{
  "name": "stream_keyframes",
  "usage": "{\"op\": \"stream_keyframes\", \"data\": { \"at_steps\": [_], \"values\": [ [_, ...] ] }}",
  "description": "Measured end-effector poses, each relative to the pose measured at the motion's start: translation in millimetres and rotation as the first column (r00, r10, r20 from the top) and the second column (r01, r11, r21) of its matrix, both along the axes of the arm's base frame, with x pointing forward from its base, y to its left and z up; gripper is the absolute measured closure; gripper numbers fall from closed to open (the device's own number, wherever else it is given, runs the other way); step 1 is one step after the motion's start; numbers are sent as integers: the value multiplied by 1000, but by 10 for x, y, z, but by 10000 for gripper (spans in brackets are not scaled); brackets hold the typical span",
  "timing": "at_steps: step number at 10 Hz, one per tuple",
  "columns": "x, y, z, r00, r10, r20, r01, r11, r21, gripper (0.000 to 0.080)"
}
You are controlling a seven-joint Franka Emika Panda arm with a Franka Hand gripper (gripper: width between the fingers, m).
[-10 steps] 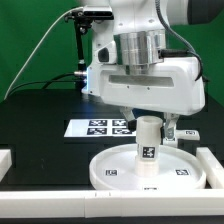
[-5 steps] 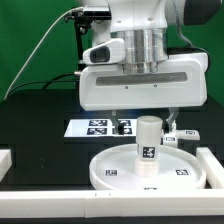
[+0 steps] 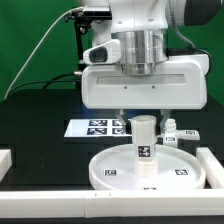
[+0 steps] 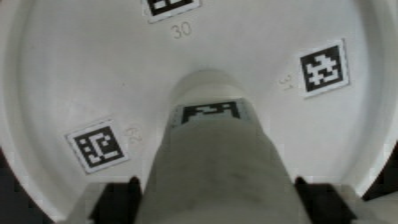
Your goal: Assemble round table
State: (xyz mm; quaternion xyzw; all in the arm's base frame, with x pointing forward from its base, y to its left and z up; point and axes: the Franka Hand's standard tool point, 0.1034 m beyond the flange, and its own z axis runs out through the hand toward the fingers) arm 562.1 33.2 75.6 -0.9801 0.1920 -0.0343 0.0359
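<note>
The round table's flat rimmed disc lies at the front of the black table and carries small square tags. The short thick white leg stands upright on the disc's middle, with a tag on its side. My gripper is straight above the leg, its hand turned broadside to the exterior view. In the wrist view the leg fills the space between my two dark fingertips. They press on its opposite sides near the top, so my gripper is shut on it. The disc spreads out below.
The marker board lies behind the disc. Straight white border rails run along the front and the exterior view's right. A small white tagged part lies behind the disc on the exterior view's right.
The hand has turned about its vertical axis from angled to broadside. In the last half second the leg and its tag shifted slightly to the exterior view's left.
</note>
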Motion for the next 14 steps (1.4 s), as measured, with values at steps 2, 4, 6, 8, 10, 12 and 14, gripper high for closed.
{"op": "stream_keyframes", "data": {
  "at_steps": [2, 4, 6, 8, 10, 12, 14],
  "values": [
    [-6, 22, -7, 973, -232, -15, 232, 973, 13, 394],
    [-15, 36, -11, 874, -485, -41, 486, 873, 26, 394],
    [-21, 71, -21, 610, -787, -91, 792, 608, 50, 393],
    [9, 140, -12, 254, -957, -142, 967, 248, 57, 393],
    [15, 142, -13, 177, -973, -150, 984, 170, 59, 393],
    [-52, 138, -49, 406, -904, -133, 914, 405, 36, 192],
    [-35, 55, -41, 694, -714, -89, 720, 693, 51, 157]
  ]
}}
